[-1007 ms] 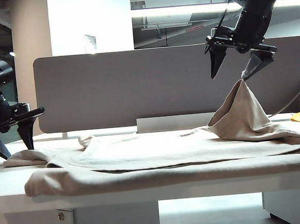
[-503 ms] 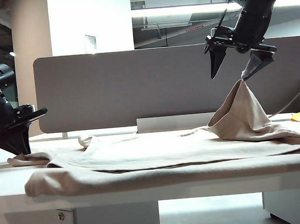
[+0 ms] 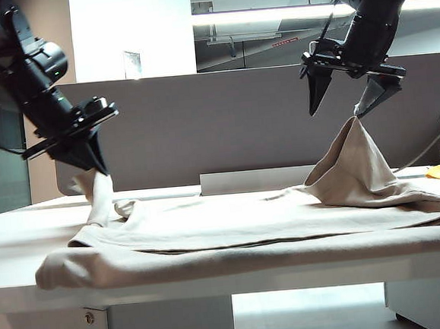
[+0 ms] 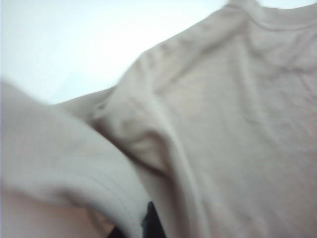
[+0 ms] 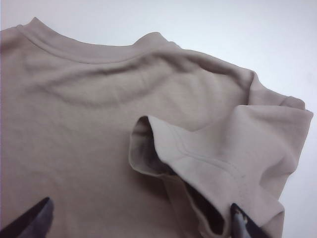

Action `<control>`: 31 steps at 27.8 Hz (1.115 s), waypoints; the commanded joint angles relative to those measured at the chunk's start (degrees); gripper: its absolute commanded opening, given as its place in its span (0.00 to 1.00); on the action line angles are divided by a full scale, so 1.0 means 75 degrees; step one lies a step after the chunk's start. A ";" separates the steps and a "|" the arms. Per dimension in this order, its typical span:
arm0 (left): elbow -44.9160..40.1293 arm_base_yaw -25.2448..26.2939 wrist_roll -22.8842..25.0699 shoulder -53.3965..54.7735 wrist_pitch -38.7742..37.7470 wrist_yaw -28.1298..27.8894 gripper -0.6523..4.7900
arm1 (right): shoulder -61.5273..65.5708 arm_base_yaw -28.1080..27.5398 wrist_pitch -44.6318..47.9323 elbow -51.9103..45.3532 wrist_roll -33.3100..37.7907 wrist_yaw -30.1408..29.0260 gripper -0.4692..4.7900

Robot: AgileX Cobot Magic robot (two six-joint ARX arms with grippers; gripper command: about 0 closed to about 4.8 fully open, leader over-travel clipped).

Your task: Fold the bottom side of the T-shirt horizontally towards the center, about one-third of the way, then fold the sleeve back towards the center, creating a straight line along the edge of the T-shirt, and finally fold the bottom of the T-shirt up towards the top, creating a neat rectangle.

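**Left sleeve goes up**

The T-shirt (image 3: 233, 228) lies flat across the white worktop (image 3: 11, 226). A second ago its left sleeve (image 3: 101, 198) lay down flat. Now the left gripper (image 3: 89, 161) has pinched it tight and lifted it, ready to fold it toward the middle. The right gripper (image 3: 348, 101) has not moved. It hangs wide open, with the right sleeve (image 3: 357, 161) caught on one fingertip (image 3: 362, 110).

The exterior view is backlit: ceiling strip lights (image 3: 284, 13) glare overhead, leaving both arms near-silhouettes and the counter (image 3: 5, 242) bright. The left wrist view is soft and motion-blurred, the fabric (image 4: 64, 168) nearest the left end effector (image 4: 146, 225) most smeared, the counter washed out. The right wrist view is sharp, evenly lit, soft shadows under folds beside the right end effector (image 5: 141, 218).
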 commanded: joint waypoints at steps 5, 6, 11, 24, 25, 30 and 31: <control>0.0023 -0.0673 0.0268 -0.0006 -0.0114 -0.0003 0.11 | -0.0041 0.0006 0.0026 0.0020 0.0020 -0.0023 1.00; 0.0023 -0.0784 0.0341 -0.0006 -0.0096 0.0003 0.11 | -0.0041 0.0009 0.0026 0.0020 0.0020 -0.0055 1.00; 0.0023 -0.1291 0.0364 0.0000 0.0009 0.0009 0.11 | -0.0041 0.0006 0.0026 0.0017 0.0020 -0.0076 1.00; 0.0023 -0.1591 -0.0181 0.0017 0.0265 0.0017 0.87 | -0.0041 0.0006 -0.0087 0.0009 0.0026 -0.0192 1.00; 0.0023 -0.1594 -0.0187 0.0017 0.0256 0.0044 0.92 | -0.0041 0.0006 -0.0087 0.0009 0.0026 -0.0192 1.00; 0.0023 -0.1606 -0.0752 0.0015 0.0425 0.1061 1.00 | -0.0041 0.0000 -0.0087 0.0009 0.0032 -0.0219 1.00; 0.0023 -0.1647 -0.0909 0.0015 0.0463 0.1247 1.00 | -0.0041 0.0003 -0.0093 0.0009 0.0044 -0.0289 1.00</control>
